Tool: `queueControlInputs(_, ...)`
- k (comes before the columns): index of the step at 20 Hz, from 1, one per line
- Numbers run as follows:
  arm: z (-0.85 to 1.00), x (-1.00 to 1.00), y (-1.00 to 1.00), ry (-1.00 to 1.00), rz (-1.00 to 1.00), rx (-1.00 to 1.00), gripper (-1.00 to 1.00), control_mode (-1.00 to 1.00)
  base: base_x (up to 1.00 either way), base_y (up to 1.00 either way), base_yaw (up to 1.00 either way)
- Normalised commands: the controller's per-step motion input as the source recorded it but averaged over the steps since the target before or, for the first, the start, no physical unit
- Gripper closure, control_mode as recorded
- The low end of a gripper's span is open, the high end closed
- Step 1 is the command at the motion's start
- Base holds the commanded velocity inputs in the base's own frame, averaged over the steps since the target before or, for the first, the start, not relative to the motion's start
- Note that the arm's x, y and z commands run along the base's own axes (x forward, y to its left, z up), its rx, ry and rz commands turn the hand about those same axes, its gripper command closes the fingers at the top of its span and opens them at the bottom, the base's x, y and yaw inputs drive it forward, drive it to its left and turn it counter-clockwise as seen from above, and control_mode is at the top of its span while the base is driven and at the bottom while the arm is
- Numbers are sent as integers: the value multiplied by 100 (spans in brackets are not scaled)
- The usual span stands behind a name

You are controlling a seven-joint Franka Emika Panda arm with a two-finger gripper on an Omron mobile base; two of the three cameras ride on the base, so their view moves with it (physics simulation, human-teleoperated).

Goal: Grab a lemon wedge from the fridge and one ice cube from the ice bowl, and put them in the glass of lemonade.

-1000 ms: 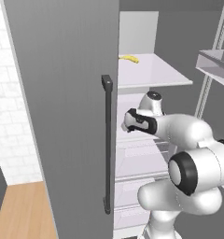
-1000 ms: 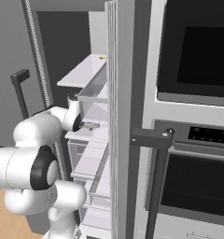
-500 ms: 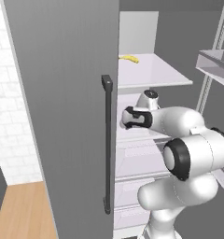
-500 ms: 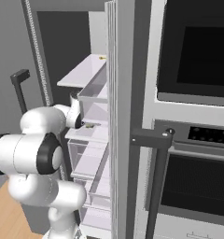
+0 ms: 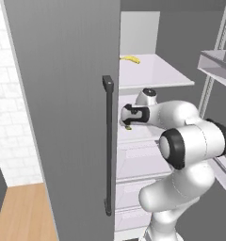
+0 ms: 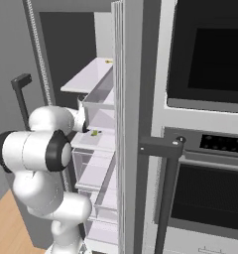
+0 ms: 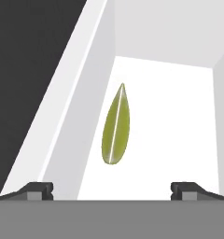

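The arm has reached deeper into the fridge than a moment ago, so the gripper now sits right in front of the lemon wedge. Its two tips stand wide apart and hold nothing. The wedge lies on the white shelf just ahead of the tips, between them. This looks like the last bit before the grab; the squeeze is not yet done

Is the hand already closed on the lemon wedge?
No: in the hand view the lemon wedge lies free on the white shelf, ahead of the wide-apart fingertips.
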Motion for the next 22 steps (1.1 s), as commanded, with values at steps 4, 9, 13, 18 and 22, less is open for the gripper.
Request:
queueControlInputs(4, -32, 4, 0, 0, 0, 0, -100, -100, 0, 0, 0)
queueControlInputs(9, -53, 0, 0, 0, 0, 0, -100, -100, 0, 0, 0)
queueControlInputs(13, -11, 1, 0, 0, 0, 0, -100, -100, 0, 0, 0)
queueControlInputs(18, 0, 23, 0, 0, 0, 0, -100, -100, 0, 0, 0)
queueControlInputs(22, 1, 51, 4, 0, 0, 0, -100, -100, 0, 0, 0)
